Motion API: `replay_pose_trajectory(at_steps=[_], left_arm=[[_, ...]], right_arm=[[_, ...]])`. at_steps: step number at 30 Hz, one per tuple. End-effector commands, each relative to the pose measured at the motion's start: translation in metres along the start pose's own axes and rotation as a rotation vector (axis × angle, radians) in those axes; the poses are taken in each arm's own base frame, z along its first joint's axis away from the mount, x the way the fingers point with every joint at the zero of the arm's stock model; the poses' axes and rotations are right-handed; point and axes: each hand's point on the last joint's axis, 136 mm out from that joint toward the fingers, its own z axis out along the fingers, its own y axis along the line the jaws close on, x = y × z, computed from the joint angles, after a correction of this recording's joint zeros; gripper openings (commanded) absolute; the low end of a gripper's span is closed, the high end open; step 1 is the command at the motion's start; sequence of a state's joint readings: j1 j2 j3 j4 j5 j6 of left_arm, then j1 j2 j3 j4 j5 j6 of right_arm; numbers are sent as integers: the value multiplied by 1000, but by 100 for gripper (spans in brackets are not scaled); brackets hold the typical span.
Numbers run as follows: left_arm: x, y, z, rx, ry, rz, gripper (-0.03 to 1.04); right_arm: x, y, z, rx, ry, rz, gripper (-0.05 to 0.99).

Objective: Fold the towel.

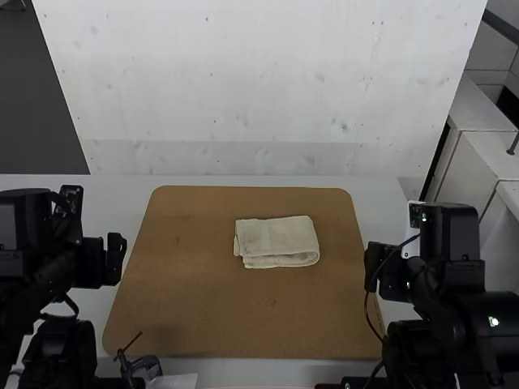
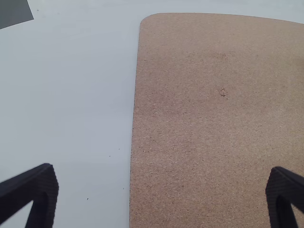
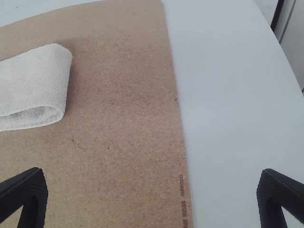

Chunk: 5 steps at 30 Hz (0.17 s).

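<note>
A white towel (image 1: 277, 241) lies folded into a compact rectangle on the brown board, a little right of its middle, with layered edges toward the arms. My left gripper (image 1: 116, 258) is at the board's left edge, well away from the towel; in the left wrist view the left gripper (image 2: 161, 192) is wide open with nothing between its fingers. Over the board's right edge is my right gripper (image 1: 375, 267), apart from the towel. The right wrist view has the right gripper (image 3: 153, 192) wide open and holding nothing, and the towel (image 3: 35, 85) with a rounded fold at its end.
The brown board (image 1: 219, 324) rests on a white table (image 1: 105, 207). A small dark device (image 1: 143, 366) and a pale sheet (image 1: 174, 381) are at the near edge between the arms. A white panel (image 1: 259, 97) rises behind the table.
</note>
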<state>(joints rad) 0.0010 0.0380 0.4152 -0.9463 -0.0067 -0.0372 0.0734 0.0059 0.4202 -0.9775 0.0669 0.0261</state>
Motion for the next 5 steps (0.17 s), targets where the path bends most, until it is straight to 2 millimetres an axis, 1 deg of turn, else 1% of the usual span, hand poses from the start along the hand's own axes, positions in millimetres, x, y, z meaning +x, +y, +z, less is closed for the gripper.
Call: replay_pose_trajectory(at_steps=[1, 5], left_arm=[[-11, 0, -7, 3, -46, 6, 98], [-11, 0, -7, 3, -45, 6, 98]], right_arm=[[-11, 2, -8, -11, -39, 14, 96], [-10, 2, -7, -11, -37, 14, 96]])
